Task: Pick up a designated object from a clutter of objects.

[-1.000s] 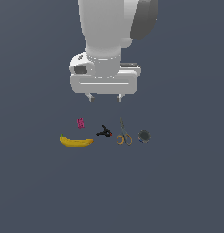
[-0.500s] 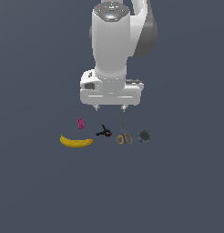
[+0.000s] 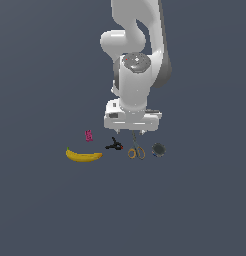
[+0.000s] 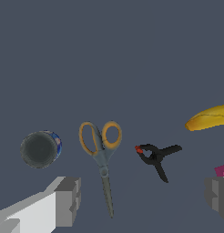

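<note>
The scissors (image 3: 136, 151) with orange-yellow loop handles and thin grey blades lie flat in the row of small items, between the black-and-red tool (image 3: 114, 146) and the dark round disc (image 3: 158, 149). My gripper (image 3: 132, 133) hangs open just above them, apart from them. In the wrist view the scissors (image 4: 102, 159) lie between my two grey fingers (image 4: 66, 202), nearer that one, blades pointing toward the hand. My gripper (image 4: 142, 198) holds nothing. The yellow banana (image 3: 84, 156) and the pink block (image 3: 88, 135) lie toward the exterior view's left.
The wrist view shows the disc (image 4: 39, 149) close beside the scissor handles, the black tool (image 4: 155, 157) on their other side, then the banana tip (image 4: 209, 118) and the pink block (image 4: 223, 170) at the frame edge. The plain dark grey floor (image 3: 45, 210) surrounds them.
The arm has come down steadily toward the clutter; the open hand now sits much lower, just over the scissors. None of the objects has moved.
</note>
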Controlling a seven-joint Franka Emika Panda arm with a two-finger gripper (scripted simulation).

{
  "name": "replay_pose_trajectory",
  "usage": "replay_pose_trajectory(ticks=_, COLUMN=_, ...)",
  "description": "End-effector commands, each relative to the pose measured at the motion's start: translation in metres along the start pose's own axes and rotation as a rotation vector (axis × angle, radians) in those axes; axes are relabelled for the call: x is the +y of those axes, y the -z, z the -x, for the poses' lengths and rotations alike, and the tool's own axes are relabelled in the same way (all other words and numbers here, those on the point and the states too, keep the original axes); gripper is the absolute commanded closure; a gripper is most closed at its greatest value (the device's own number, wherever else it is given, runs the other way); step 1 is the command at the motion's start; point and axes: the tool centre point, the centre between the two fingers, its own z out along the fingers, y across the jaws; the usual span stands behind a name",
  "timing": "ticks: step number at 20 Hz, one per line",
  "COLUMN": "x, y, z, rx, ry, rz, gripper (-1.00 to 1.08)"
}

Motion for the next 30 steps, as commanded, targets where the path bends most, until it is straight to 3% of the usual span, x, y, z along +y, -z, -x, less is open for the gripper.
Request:
replay_pose_trajectory(ticks=1, x=-0.009, y=-0.024, z=0.008, rx=0.001, ry=-0.012, rz=-0.002, gripper=-0.92)
replay_pose_trajectory(ticks=13, x=-0.040, y=-0.103, z=0.048, rx=0.002, ry=-0.054, rz=-0.012, gripper=-0.92)
replay_pose_trajectory(ticks=30, x=-0.046, y=-0.132, z=0.059, rx=0.001, ry=-0.063, rz=-0.015, gripper=-0.92)
